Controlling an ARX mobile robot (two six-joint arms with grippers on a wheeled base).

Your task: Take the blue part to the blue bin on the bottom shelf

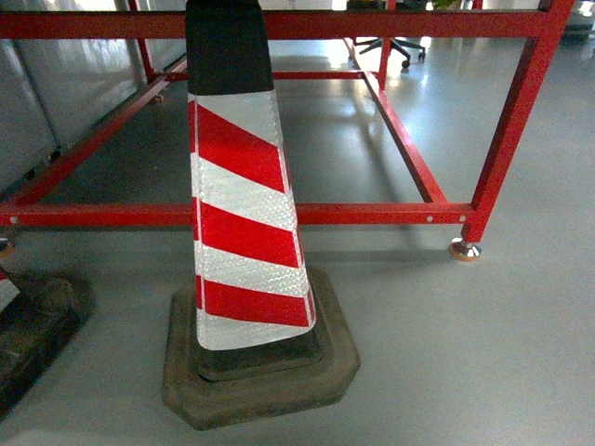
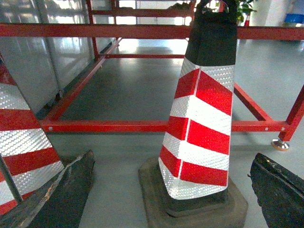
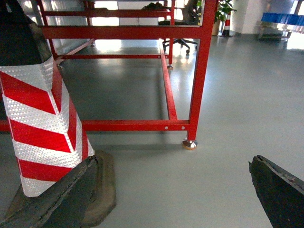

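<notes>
While both grippers [image 2: 166,190] [image 3: 171,190] hang wide open and empty, only two red-and-white striped traffic cones stand near. No blue part shows nearby, so its handling cannot be judged.

The head camera looks down close at a striped cone [image 1: 246,214]; both low wrist views share it and the red frame [image 2: 118,126].

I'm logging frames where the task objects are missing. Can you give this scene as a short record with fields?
foreground: red-and-white striped cone on a dark base
behind: red metal frame on grey floor
second cone: at left edge
blue bin: none nearby
left gripper: fingers apart, empty
right gripper: fingers apart, empty
</notes>
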